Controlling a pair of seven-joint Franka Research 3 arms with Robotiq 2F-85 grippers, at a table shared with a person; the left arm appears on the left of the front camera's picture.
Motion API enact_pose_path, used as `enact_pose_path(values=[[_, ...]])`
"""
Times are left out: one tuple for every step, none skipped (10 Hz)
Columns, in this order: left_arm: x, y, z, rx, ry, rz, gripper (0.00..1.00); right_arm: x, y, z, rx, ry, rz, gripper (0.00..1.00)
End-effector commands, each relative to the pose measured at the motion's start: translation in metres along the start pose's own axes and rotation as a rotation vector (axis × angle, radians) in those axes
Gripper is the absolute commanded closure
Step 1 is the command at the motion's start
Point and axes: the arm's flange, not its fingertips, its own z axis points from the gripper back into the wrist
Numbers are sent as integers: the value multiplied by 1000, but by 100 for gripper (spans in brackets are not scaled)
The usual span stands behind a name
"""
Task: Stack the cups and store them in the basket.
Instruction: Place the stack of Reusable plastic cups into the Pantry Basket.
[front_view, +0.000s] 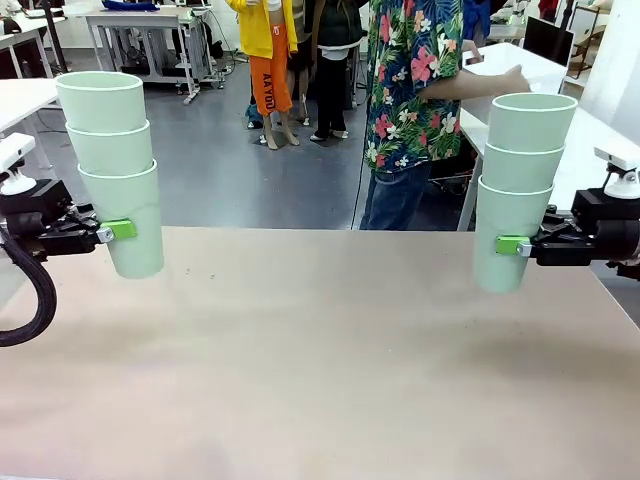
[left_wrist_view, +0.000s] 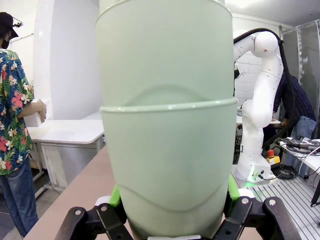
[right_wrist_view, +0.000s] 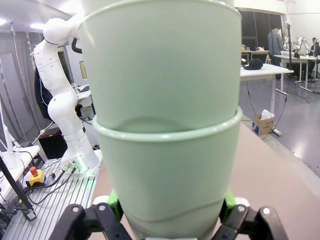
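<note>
- Two stacks of cups were up over one broad, pale brown table (front_view: 320, 360), which filled the lower part of the front view.
- Beyond its far edge stood a person (front_view: 410, 90) in a flowered shirt and jeans, turned away, with one hand (front_view: 515, 78) reaching to a white desk (front_view: 520, 60) behind.
- The left arm (right_wrist_view: 62, 100), white and jointed, stood at the table's side in the right wrist view. The right arm (left_wrist_view: 257, 100) stood likewise in the left wrist view.
- The left stack (front_view: 115, 165) was three pale mint cups nested upright, rims up, near the table's left edge and leaning slightly.
- The right stack (front_view: 522, 185) was three more of the same, upright, near the right edge and well apart from the other.
- Neither stack's base touched the tabletop.
- The left gripper (front_view: 128, 232) came in level from the left, its fingers closed on the lowest cup of the left stack at about mid-height. From its own wrist camera, that gripper (left_wrist_view: 172, 210) had a finger on each side of the cup wall.
- The right gripper (front_view: 505, 245) came in level from the right and clamped the lowest cup of the right stack in the same way. Its wrist camera showed the gripper (right_wrist_view: 170, 212) pressed to both sides of the cup.
- Green pads (front_view: 120, 229) lay flat against the cup on the left, and a matching pad (front_view: 512, 244) on the right.
</note>
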Motion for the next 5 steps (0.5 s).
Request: enact_pose_path(values=[[4,-1,-1,-3,-4,-10,14,3,1,0,-1,1,8,13],[4,-1,-1,-3,-4,-10,14,3,1,0,-1,1,8,13],[4,-1,-1,-3,-4,-10,14,3,1,0,-1,1,8,13],[4,-1,-1,-3,-4,-10,14,3,1,0,-1,1,8,13],[4,-1,-1,-3,-4,-10,14,3,1,0,-1,1,8,13]])
